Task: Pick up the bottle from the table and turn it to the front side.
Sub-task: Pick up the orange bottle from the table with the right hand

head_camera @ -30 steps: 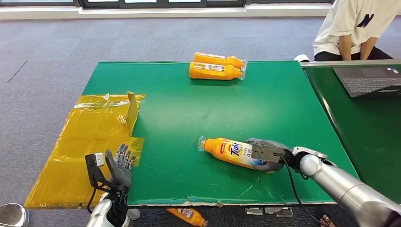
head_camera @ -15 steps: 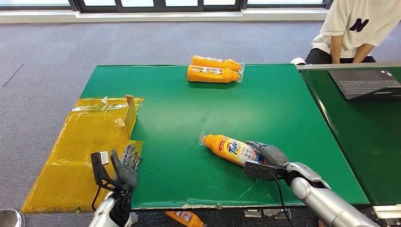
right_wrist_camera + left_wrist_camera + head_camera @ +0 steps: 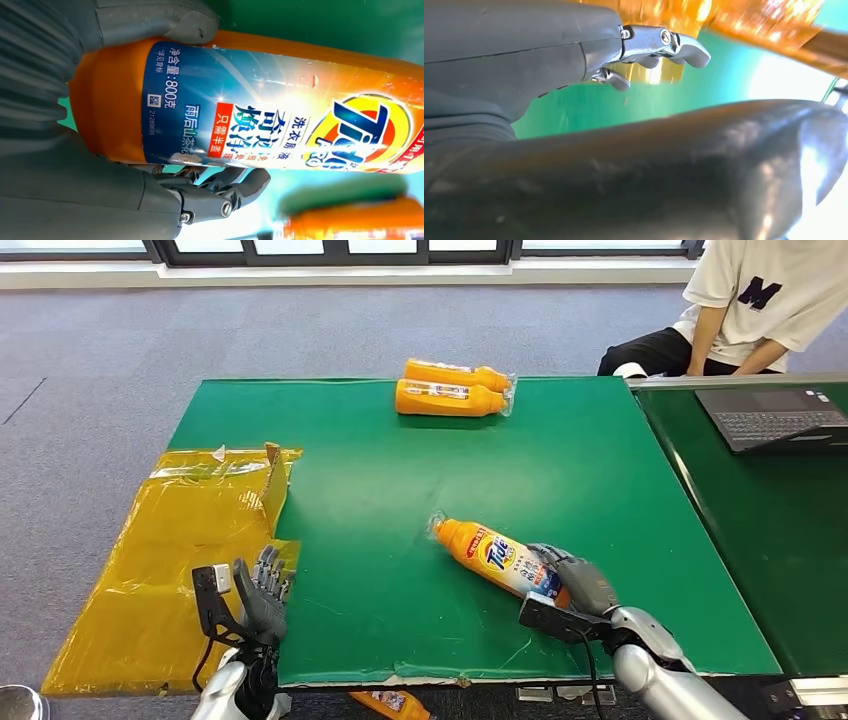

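Near the front edge of the green surface, the right hand grasps the orange bottle, label up; the left hand has its fingers released.

bare green table lying open around my hands | two bottles blocking far edge | yellow sheet crowding left side
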Action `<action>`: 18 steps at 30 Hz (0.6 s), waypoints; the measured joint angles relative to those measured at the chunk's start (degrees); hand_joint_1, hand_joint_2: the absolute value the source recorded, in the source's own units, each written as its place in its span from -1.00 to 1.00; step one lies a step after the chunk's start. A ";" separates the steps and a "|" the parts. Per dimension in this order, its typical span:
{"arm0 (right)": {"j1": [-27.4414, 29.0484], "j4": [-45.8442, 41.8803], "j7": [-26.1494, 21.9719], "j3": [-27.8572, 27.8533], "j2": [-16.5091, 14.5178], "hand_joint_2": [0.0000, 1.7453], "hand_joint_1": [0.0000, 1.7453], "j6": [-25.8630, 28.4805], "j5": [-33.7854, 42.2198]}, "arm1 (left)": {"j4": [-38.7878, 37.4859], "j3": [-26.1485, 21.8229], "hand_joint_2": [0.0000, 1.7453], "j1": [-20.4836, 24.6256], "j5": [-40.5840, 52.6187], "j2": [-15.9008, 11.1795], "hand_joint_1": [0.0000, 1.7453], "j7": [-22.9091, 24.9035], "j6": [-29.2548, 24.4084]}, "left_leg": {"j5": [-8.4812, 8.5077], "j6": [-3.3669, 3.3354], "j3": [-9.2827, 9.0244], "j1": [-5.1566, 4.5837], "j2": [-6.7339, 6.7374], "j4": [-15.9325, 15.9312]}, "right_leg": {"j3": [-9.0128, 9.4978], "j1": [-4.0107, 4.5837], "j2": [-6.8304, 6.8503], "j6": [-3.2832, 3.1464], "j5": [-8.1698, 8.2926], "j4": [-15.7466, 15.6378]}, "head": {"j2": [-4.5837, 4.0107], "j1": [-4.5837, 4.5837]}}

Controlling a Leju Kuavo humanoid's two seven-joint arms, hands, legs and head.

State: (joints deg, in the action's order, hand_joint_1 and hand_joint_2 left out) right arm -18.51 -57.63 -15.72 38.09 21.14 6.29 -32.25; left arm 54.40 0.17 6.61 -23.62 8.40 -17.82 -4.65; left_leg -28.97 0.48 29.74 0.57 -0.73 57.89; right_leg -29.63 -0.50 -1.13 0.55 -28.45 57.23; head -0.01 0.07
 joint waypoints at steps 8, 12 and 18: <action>5.19 -4.53 -0.34 -4.99 -5.50 1.00 1.00 5.46 -3.62 | 3.40 0.01 -1.00 -2.56 4.57 0.64 -1.00 -1.01 -2.95 | 0.22 0.10 0.50 0.00 -0.43 0.01 | -0.79 -0.02 0.29 -0.10 0.08 0.15 | -0.01 0.01; 5.97 -6.55 -2.67 -7.83 -9.73 1.00 1.00 9.20 -2.73 | 5.59 0.01 -1.00 -4.13 7.24 1.02 -1.00 -2.01 -3.77 | 0.24 0.12 0.80 0.00 -0.18 0.01 | -1.08 -0.03 0.08 -0.15 0.12 0.24 | 0.01 0.01; 5.87 -8.80 -6.22 -11.30 -17.11 1.00 1.00 8.98 2.63 | 10.30 0.00 -1.00 -6.60 8.57 2.24 -1.00 -2.03 -2.70 | 0.33 0.21 0.96 0.00 -0.28 0.01 | -1.26 -0.01 0.16 -0.17 0.12 0.27 | 0.01 0.02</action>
State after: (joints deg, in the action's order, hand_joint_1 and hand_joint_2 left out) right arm -12.63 -66.43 -21.93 26.79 4.03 15.27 -29.62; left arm 64.70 0.17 0.01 -15.05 10.64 -19.85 -7.35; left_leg -28.64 0.69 30.70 0.56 -1.01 57.90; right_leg -30.89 -0.51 -0.97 0.38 -28.33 57.50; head 0.00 0.09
